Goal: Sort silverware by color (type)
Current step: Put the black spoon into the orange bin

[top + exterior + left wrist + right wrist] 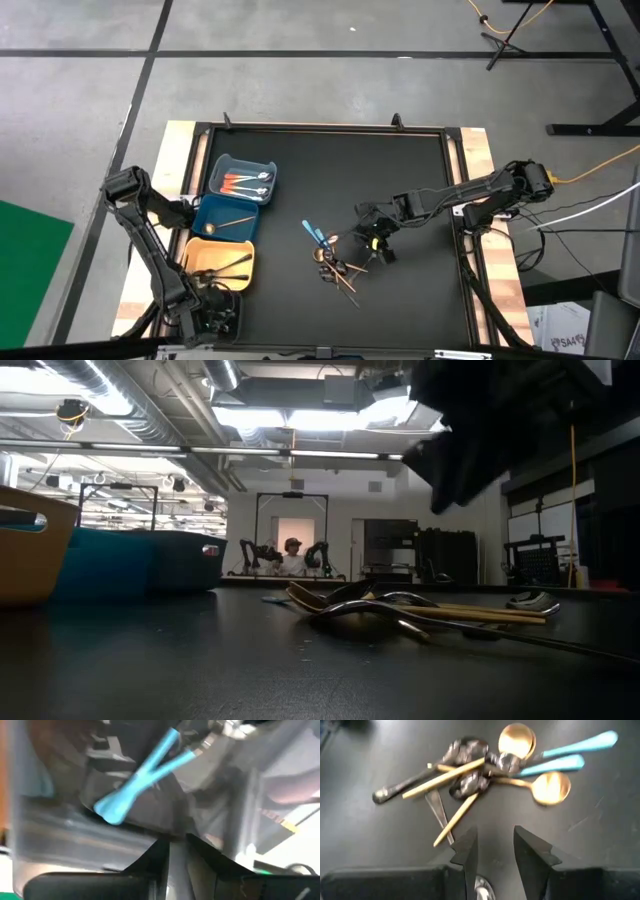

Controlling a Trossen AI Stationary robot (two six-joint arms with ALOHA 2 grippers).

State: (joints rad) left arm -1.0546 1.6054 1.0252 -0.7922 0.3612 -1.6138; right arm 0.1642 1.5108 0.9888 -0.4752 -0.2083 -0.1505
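A pile of silverware (337,262) lies on the black table mat: gold spoons (550,787), black pieces (465,750) and two light-blue-handled pieces (575,745), crossed over one another. It also shows in the low view (420,610). My right gripper (375,240) hangs open and empty just right of the pile, and its fingers (495,845) stand short of it. My left gripper (215,312) is over a grey bin at the near left. It is slightly open and empty (176,850), above two light blue pieces (145,775) lying in that bin.
Three bins stand in a row at the table's left. The far one (243,180) holds orange-handled pieces, the dark blue one (225,215) a gold piece, and the yellow one (220,262) black pieces. In the low view the bins (130,560) stand at the left. A person sits far behind the table.
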